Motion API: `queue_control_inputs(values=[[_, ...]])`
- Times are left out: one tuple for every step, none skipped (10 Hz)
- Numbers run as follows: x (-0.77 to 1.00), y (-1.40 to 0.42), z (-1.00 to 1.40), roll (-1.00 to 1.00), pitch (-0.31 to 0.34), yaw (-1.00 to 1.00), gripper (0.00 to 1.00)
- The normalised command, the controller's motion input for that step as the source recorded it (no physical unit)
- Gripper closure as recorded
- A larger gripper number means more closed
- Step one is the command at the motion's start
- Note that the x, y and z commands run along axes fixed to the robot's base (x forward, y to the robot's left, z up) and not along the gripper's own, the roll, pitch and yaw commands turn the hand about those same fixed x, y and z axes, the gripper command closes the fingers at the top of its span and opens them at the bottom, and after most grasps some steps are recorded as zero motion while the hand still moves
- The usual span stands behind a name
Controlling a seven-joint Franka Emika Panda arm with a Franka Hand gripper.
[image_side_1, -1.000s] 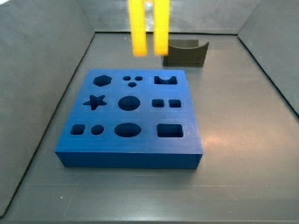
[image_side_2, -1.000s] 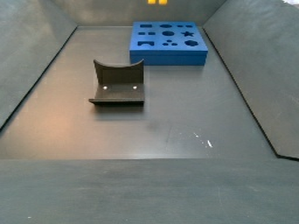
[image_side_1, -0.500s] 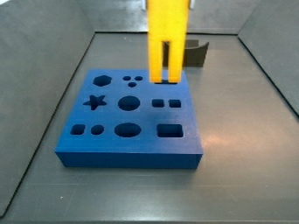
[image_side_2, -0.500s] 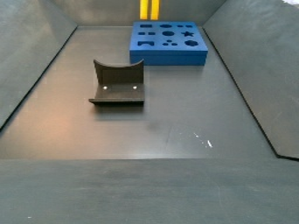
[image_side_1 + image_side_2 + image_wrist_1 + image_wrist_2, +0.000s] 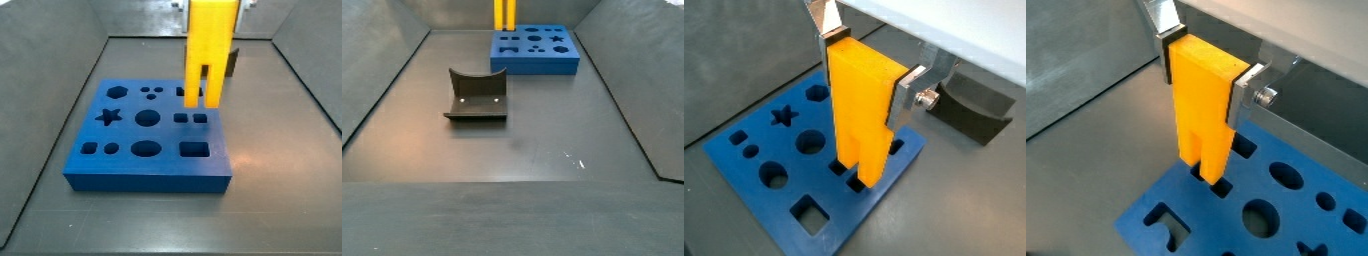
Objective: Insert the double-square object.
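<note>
- In a wrist view, the end effector is clamped on the upper part of the double-square object, one silver finger flat against each side. The yellow block hangs upright over the blue board, its two prongs pointing down near the edge that faces the dark grey curved block. Whether the prong tips touch the board cannot be told here.
- In a wrist view, the end effector again grips the double-square object near its top. The split lower end sits above a pair of small square holes in the blue board.
- In a side view, the double-square object hangs upright with its prongs clear of the blue board, above the small square holes. The end effector is only just visible at the upper edge. The dark grey curved block is mostly hidden behind the yellow piece.
- In a side view, the dark grey curved block rests on the bench, well apart from the blue board. Only the two yellow prongs show at the upper edge, beside the board's upper-left corner.
</note>
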Motion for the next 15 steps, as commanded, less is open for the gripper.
queue_control_inputs(values=[[0.0, -0.03, -0.12, 0.09, 0.081, 0.0, 1.0], [-0.03, -0.06, -0.23, 0.16, 0.053, 0.0, 1.0], [-0.07, -0.08, -0.27, 0.16, 0.041, 0.0, 1.0], [-0.12, -0.07, -0.23, 0.13, 0.02, 0.0, 1.0], [-0.08, -0.09, -0.19, 0.09, 0.0, 0.0, 1.0], [-0.01, -0.09, -0.17, 0.07, 0.0, 0.0, 1.0], [-0.04, -0.06, -0.17, 0.06, 0.0, 0.0, 1.0], [-0.02, -0.04, -0.15, 0.05, 0.0, 0.0, 1.0], [0.0, 0.0, -0.17, 0.05, 0.0, 0.01, 1.0], [0.0, 0.0, -0.19, 0.03, 0.0, 0.02, 1.0], [-0.04, 0.0, -0.19, 0.01, 0.0, 0.0, 1.0], [-0.01, -0.02, -0.19, 0.01, 0.0, 0.01, 1.0], [0.0, 0.0, -0.16, 0.0, 0.0, 0.07, 1.0], [0.0, 0.03, -0.15, 0.0, 0.0, 0.13, 1.0], [0.0, 0.0, -0.13, 0.0, 0.0, 0.14, 1.0]])
